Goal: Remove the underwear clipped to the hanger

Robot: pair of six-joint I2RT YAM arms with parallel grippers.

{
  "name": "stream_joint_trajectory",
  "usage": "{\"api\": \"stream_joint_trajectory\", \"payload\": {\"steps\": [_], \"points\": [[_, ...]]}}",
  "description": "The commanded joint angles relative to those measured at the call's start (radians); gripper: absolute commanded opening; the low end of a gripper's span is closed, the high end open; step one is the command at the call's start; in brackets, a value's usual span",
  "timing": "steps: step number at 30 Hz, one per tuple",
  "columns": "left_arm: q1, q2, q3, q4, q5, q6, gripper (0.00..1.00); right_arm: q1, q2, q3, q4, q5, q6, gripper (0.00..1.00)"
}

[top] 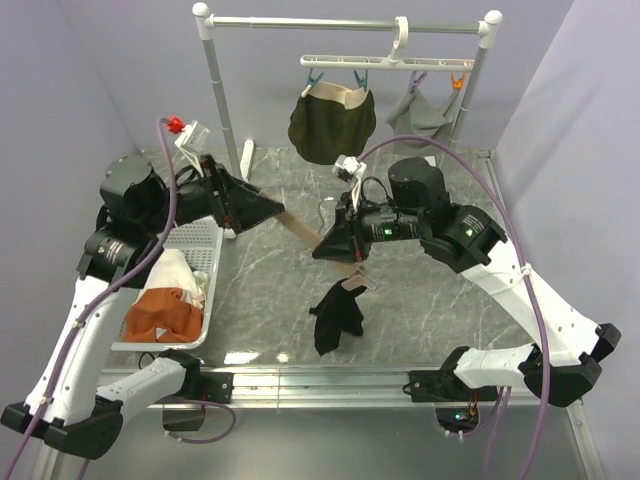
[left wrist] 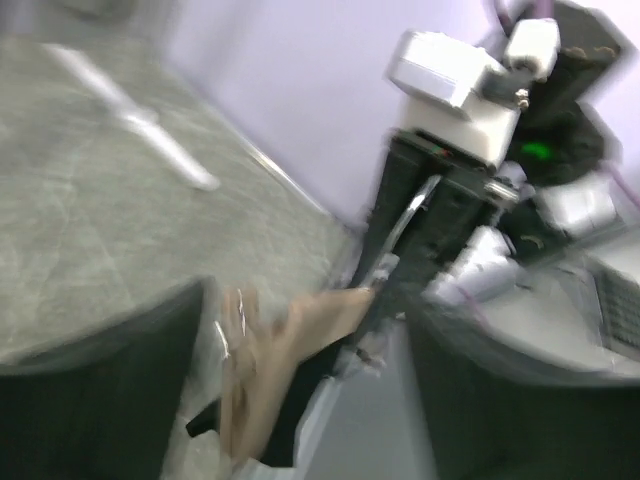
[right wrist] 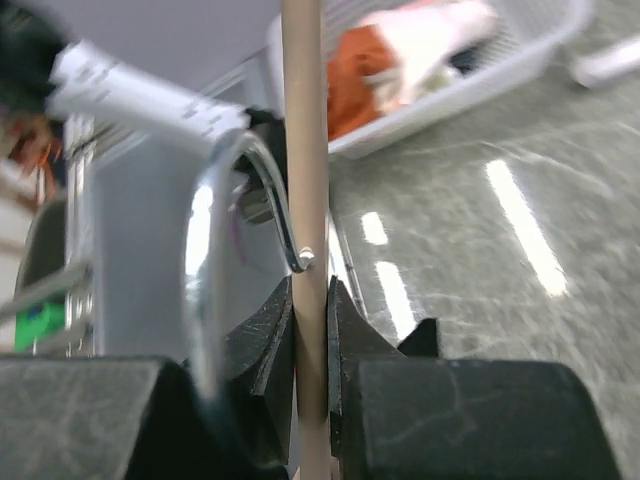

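Note:
The black briefs hang off the hanger, and its tan wooden bar stretches between my two grippers. My right gripper is shut on the bar, pinched between its pads. In the blurred left wrist view the bar lies in the gap of my left gripper, whose jaws stand wide apart. From above, the left gripper sits at the bar's other end. The olive green briefs and the light grey briefs stay clipped to the white hanger.
The white hanger hangs on a white rack at the back. A white basket at the left holds an orange cloth and a white cloth. A shiny metal loop shows beside the wooden bar.

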Motion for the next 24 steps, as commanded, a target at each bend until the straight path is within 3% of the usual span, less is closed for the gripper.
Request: {"api": "stream_joint_trajectory", "payload": {"steps": [1, 2, 6, 8, 9, 12, 15, 18, 21, 22, 24], "points": [[-0.001, -0.056, 0.035, -0.102, -0.329, 0.064, 0.95, -0.010, 0.019, 0.034, 0.021, 0.195, 0.100, 0.00], [0.000, -0.085, 0.029, -0.100, -0.433, 0.065, 0.99, -0.010, 0.028, 0.039, 0.015, 0.253, 0.111, 0.00], [-0.001, -0.165, -0.040, -0.036, -0.556, 0.041, 0.99, -0.012, 0.040, 0.062, -0.011, 0.423, 0.233, 0.00], [0.000, -0.182, -0.059, 0.005, -0.550, 0.039, 0.99, -0.010, 0.037, 0.072, -0.026, 0.553, 0.326, 0.00], [0.000, -0.180, -0.074, 0.018, -0.500, 0.032, 0.99, -0.012, 0.032, 0.085, -0.051, 0.695, 0.436, 0.00], [-0.007, -0.156, -0.103, 0.021, -0.391, 0.027, 0.99, -0.007, 0.023, 0.112, -0.112, 0.817, 0.650, 0.00], [-0.069, -0.146, -0.126, 0.018, -0.400, 0.048, 0.99, 0.029, 0.025, 0.128, -0.166, 0.960, 0.814, 0.00], [-0.187, -0.120, -0.109, -0.001, -0.483, 0.090, 1.00, 0.063, 0.060, 0.152, -0.220, 1.042, 0.937, 0.00], [-0.378, -0.045, -0.039, -0.065, -0.637, 0.163, 1.00, 0.106, 0.140, 0.225, -0.328, 1.103, 1.041, 0.00], [-0.508, 0.005, -0.016, -0.083, -0.785, 0.186, 0.99, 0.119, 0.188, 0.253, -0.364, 1.127, 1.071, 0.00], [-0.637, 0.056, 0.050, -0.137, -0.915, 0.258, 1.00, 0.126, 0.230, 0.313, -0.475, 1.183, 1.165, 0.00]]}}
